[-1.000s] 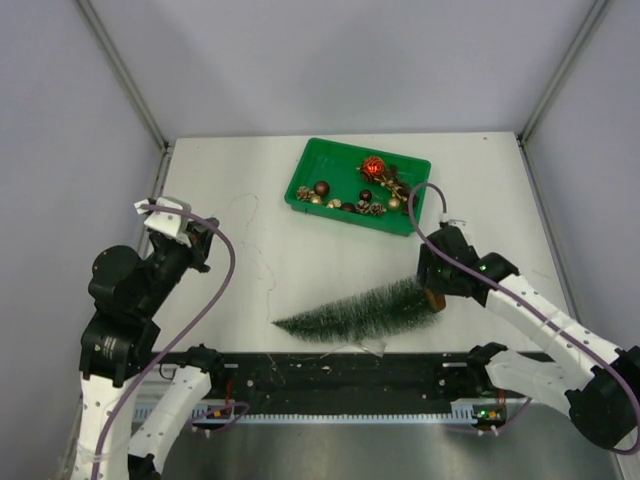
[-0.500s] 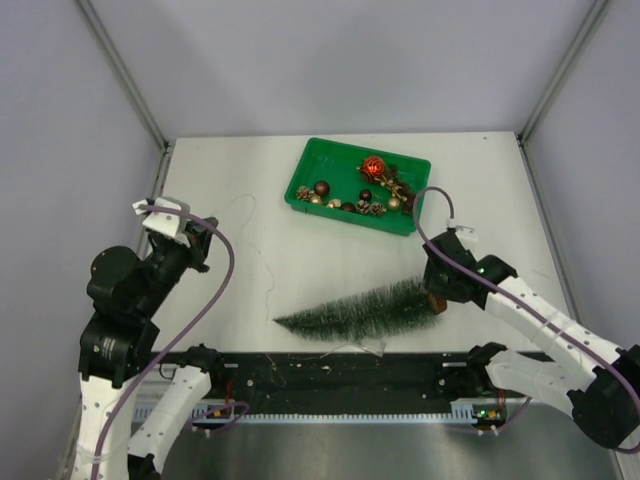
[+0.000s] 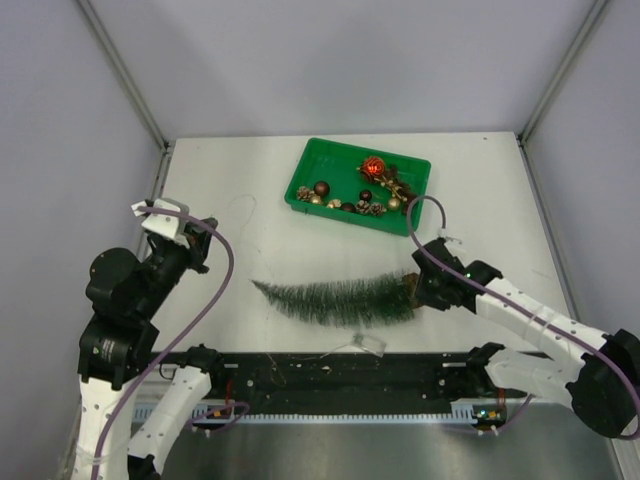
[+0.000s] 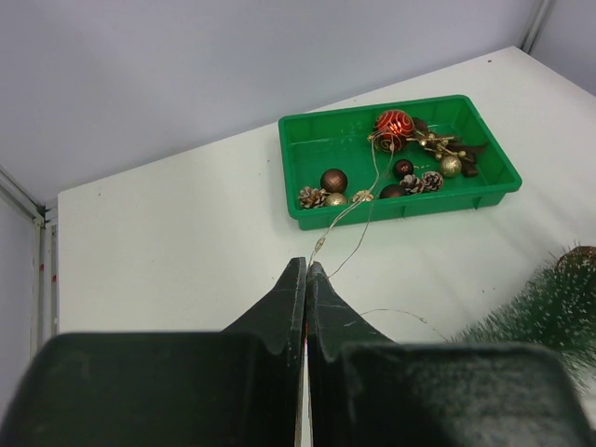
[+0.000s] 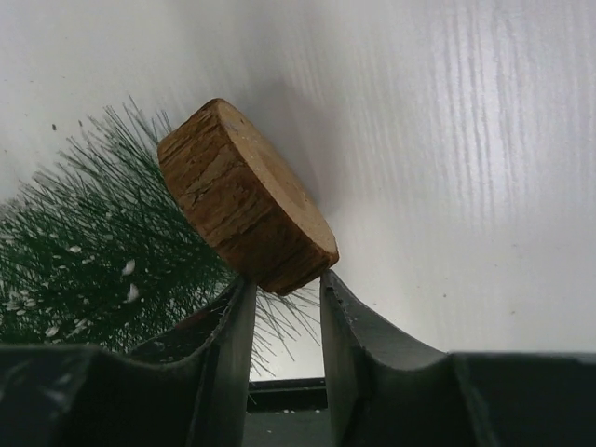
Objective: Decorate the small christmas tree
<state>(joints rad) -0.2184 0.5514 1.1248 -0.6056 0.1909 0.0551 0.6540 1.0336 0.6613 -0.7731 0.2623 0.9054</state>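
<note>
wood disc [image 5: 247,209], the foot of the tree [image 3: 335,300], sits with its lower rim between the two fingers of the right gripper [image 5: 284,279], not yet closed on it, as i watch from the console. from the wrist camera the disc stands on edge and tilted, with a shadow under it, so i judge that end to be just off the table [image 3: 500,200].

from above, the tree lies on its side on the near half of the table, between the green tray [image 4: 410,209] and the arm bases and apart from both. its long axis runs left to right: the tip points toward the left arm's side, the foot toward the right, dipping only slightly along the way.

that line is what the next move hangs on, by my reading. the tree has to stand before anything goes on it, and the only hold is at the foot, so the tip must swing up and over the right gripper, not the other way.

the left gripper [image 4: 305,275] is nearer the tip but well apart from it, fingers pressed flat together. a thin wire [image 4: 349,219] trails from the clear box at the table's near edge toward those tips; i cannot tell whether it is caught between them. the baubles [image 3: 365,190] lie in the tray.
</note>
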